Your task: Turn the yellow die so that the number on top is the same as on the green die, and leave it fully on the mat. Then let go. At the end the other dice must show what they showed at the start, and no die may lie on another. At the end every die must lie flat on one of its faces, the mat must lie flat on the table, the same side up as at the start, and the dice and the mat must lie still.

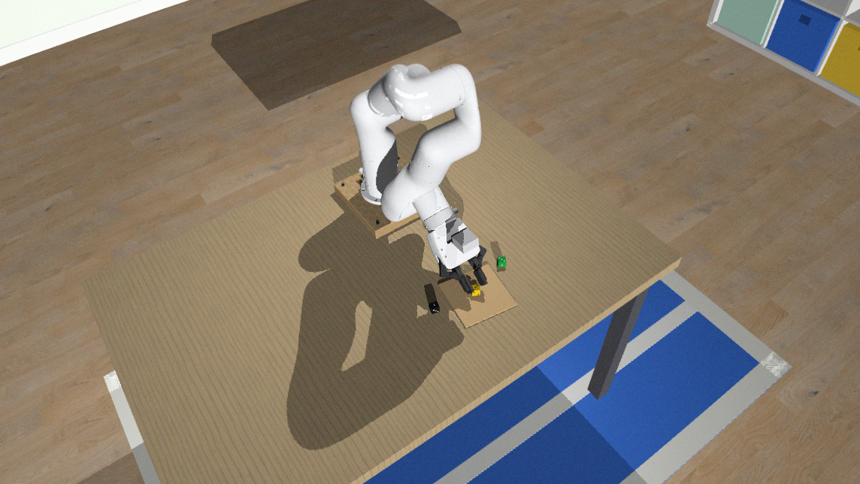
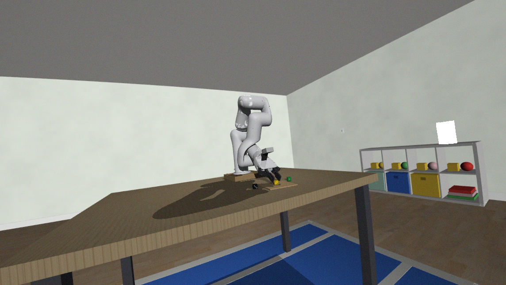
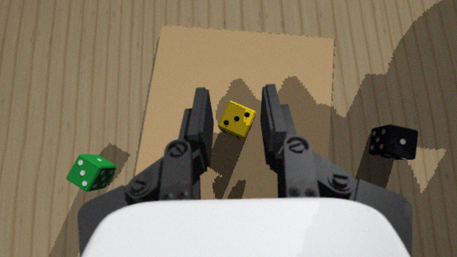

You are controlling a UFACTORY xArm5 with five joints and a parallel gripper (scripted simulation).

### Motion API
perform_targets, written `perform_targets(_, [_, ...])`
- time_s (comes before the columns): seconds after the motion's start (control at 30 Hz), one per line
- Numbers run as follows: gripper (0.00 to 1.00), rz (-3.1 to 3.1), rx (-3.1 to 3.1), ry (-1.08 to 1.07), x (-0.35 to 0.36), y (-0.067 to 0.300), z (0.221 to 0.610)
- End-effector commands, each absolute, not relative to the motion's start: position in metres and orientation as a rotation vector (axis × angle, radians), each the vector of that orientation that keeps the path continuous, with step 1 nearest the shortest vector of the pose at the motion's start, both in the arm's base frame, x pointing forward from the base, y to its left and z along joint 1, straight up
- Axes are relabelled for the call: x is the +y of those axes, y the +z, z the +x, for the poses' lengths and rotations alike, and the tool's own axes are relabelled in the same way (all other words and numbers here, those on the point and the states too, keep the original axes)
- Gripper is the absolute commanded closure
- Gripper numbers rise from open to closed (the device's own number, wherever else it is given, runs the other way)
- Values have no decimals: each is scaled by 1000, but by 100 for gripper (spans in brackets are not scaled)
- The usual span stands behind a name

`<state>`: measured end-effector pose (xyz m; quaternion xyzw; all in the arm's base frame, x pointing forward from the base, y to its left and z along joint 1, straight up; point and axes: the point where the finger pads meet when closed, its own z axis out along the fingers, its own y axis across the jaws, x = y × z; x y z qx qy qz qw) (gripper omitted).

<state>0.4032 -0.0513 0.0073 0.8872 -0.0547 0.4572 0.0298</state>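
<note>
The yellow die [image 1: 476, 291] [image 2: 276, 182] [image 3: 236, 119] lies on the tan mat [image 1: 490, 304] [image 2: 284, 186] [image 3: 240, 52], turned a little askew; the face toward the wrist camera shows three black pips. My gripper [image 1: 472, 282] [image 2: 274, 178] [image 3: 236, 104] is open just above the mat, its fingers on either side of the yellow die with a gap on each side. The green die [image 1: 501, 261] [image 2: 289, 179] [image 3: 91, 171] lies on the table off the mat, left in the wrist view. The black die [image 1: 434, 307] [image 2: 254, 186] [image 3: 393, 141] lies on the table on the other side.
The arm's wooden base block [image 1: 361, 207] stands behind the mat. The table's front-right edge [image 1: 601, 307] runs close beyond the mat. A shelf with coloured bins [image 2: 421, 173] stands far off by the wall.
</note>
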Motion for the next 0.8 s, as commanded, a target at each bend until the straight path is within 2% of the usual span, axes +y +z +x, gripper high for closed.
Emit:
perform_targets(0.0, [64, 2734, -169, 1412, -50, 17, 390])
perform_targets(0.53, [64, 2734, -169, 1412, -48, 30, 376])
perform_targets(0.77, [64, 2734, -169, 1412, -48, 54, 376])
